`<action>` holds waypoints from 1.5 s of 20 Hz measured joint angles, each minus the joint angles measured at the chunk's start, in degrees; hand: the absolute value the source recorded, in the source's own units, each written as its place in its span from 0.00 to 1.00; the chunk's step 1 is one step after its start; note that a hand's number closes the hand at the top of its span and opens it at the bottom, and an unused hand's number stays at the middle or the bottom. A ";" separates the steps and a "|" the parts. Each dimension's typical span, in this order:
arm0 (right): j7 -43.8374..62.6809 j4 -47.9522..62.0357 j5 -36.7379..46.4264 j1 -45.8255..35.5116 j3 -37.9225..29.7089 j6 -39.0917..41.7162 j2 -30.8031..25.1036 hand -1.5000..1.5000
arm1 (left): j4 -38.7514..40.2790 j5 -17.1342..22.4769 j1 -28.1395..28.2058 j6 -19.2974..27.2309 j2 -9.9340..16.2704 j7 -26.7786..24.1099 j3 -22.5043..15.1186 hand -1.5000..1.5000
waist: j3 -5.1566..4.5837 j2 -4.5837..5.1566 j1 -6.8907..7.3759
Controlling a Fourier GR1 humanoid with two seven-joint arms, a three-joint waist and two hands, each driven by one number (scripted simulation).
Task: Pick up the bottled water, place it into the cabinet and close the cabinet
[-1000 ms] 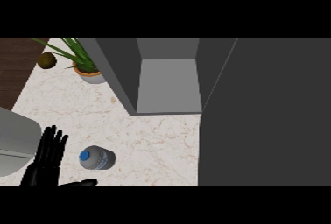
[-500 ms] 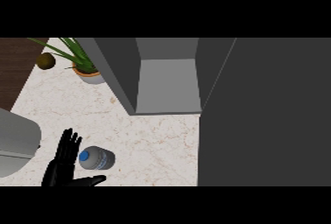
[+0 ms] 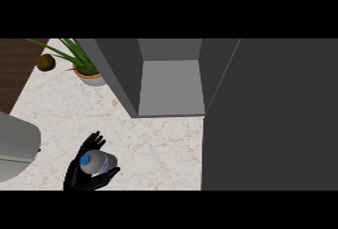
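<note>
We find no readable text, label, brand, number or sign anywhere: none on the clear plastic water bottle with a blue cap [image 3: 96,161], none on the open grey cabinet [image 3: 170,87].

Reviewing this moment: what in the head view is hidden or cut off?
- Bottled water: lower body hidden by the left hand around it.
- Left forearm: cut off at the lower edge.
- Right hand: not in view.
- Cabinet: open door hides the counter at the right.
- Potted plant: leaves cut off at the top.

Black robot hand [image 3: 84,176], slim fingers, no markings vis.
</note>
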 measured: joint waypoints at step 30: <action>-4.66 0.14 0.41 3.83 -0.42 -2.70 -4.38 0.00 | 11.84 -7.52 -12.68 9.50 -1.18 -16.26 -10.95 1.00 | 0.20 -0.18 0.88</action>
